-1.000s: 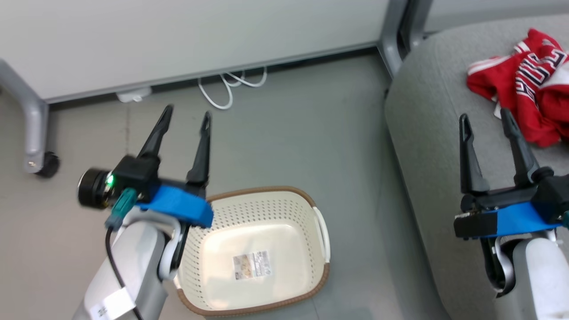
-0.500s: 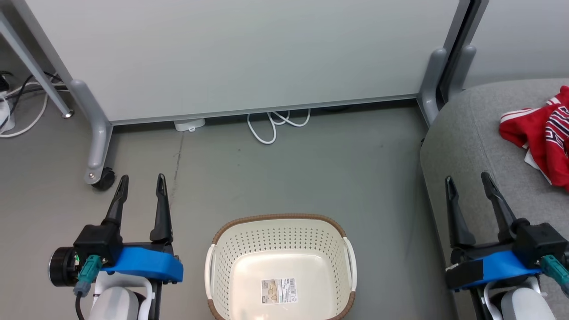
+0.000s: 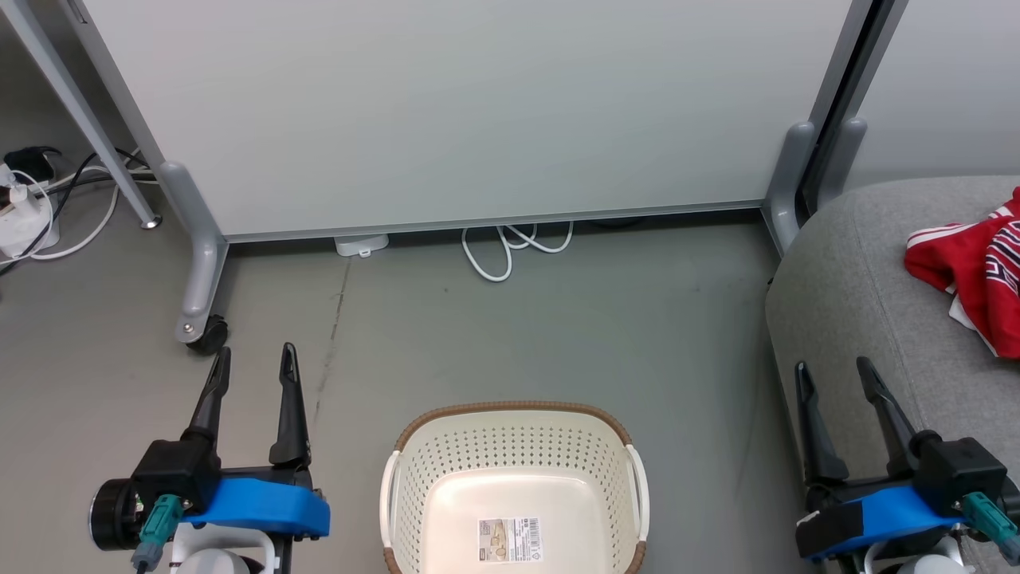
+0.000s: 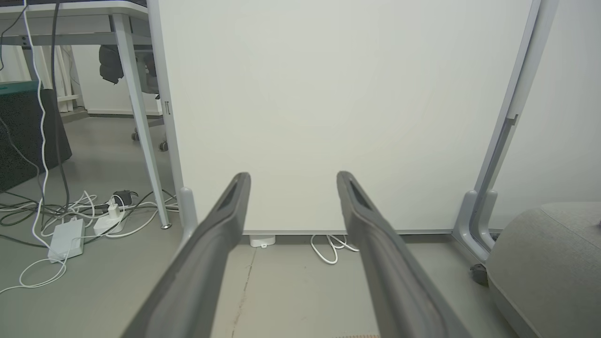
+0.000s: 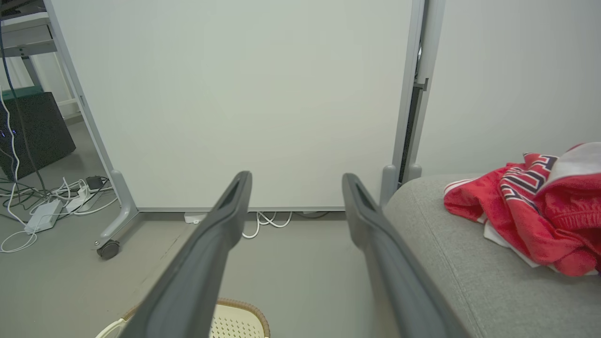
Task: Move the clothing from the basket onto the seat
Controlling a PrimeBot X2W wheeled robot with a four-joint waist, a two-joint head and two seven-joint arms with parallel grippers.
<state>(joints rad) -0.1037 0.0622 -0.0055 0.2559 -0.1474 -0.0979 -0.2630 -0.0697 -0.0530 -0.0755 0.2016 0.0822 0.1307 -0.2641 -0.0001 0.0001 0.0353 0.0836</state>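
Clothing (image 3: 968, 271) lies crumpled on seat (image 3: 845, 303); basket (image 3: 510, 408) holds none. Left gripper (image 3: 255, 351), right gripper (image 3: 831, 365): fingers apart, nothing held. Judged light, limp; if you regrasp, pinch raised fold.

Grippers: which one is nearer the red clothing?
The right gripper, at the edge of the grey seat where the clothing lies; the left gripper is over floor.

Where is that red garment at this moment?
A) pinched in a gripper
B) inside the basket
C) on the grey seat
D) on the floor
C: the clothing lies crumpled on the seat, and the basket has no fabric in it.
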